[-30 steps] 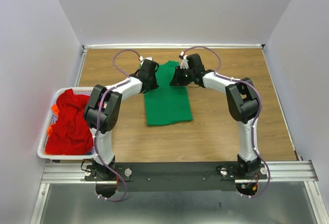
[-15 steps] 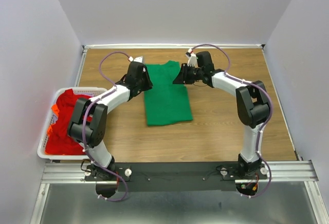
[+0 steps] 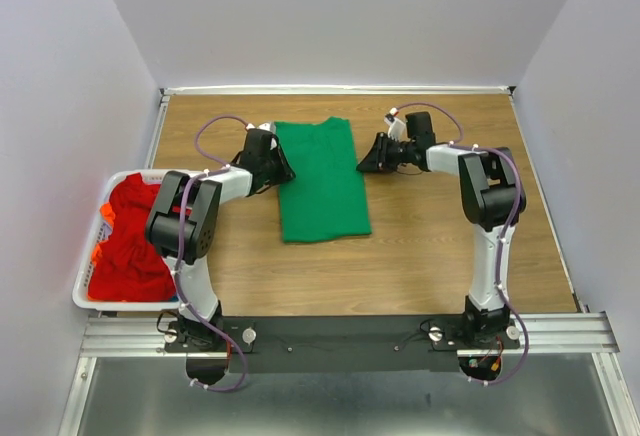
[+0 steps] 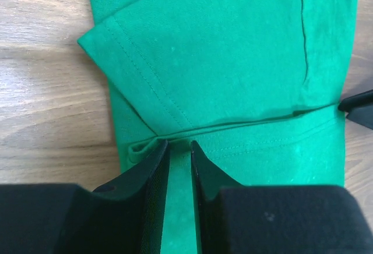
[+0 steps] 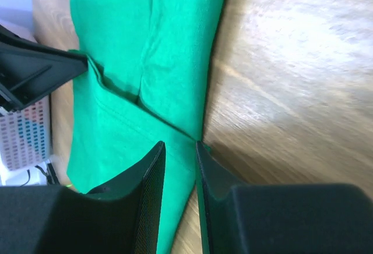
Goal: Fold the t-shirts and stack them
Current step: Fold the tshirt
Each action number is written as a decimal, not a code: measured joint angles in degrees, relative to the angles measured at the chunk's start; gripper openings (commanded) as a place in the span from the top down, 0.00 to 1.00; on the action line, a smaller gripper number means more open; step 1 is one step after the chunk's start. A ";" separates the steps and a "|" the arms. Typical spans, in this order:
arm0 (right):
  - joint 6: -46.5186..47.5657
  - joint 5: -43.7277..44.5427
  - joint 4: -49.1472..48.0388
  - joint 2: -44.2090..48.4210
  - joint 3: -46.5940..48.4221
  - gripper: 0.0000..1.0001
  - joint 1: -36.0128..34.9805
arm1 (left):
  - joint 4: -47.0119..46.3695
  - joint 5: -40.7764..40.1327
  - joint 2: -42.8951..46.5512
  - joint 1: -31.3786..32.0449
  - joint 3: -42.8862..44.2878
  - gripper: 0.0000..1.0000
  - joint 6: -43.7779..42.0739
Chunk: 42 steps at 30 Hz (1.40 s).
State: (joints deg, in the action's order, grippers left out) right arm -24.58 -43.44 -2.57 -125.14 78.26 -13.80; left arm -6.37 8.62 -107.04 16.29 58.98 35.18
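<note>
The soft, limp green shirt (image 3: 322, 181) is lying folded; its layered side edges are probably offering the surest pinch. Left tool (image 4: 179, 149) and right tool (image 5: 179, 146) are gaping narrowly, seemingly gripping nothing.

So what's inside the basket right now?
The basket holds a crumpled heap of red shirts that fills it, with some orange cloth showing at its left side. How many shirts there are, and anything under the heap, is covered.
</note>
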 measured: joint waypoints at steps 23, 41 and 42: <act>-7.10 -9.88 -10.97 24.68 -33.57 0.66 -10.38 | 6.60 2.38 30.47 12.61 -28.50 0.75 7.78; -8.83 -9.55 -15.61 25.49 -41.16 0.67 -6.47 | 8.26 -3.61 36.50 12.98 -35.04 0.80 18.82; -9.92 -9.42 -15.87 27.12 -40.13 0.67 -8.13 | 8.70 -3.76 36.74 12.98 -34.99 0.79 18.80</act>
State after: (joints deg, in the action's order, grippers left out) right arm -34.50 -52.86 -18.44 -98.02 38.13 -21.93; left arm 2.33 4.86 -70.30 29.28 23.99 53.98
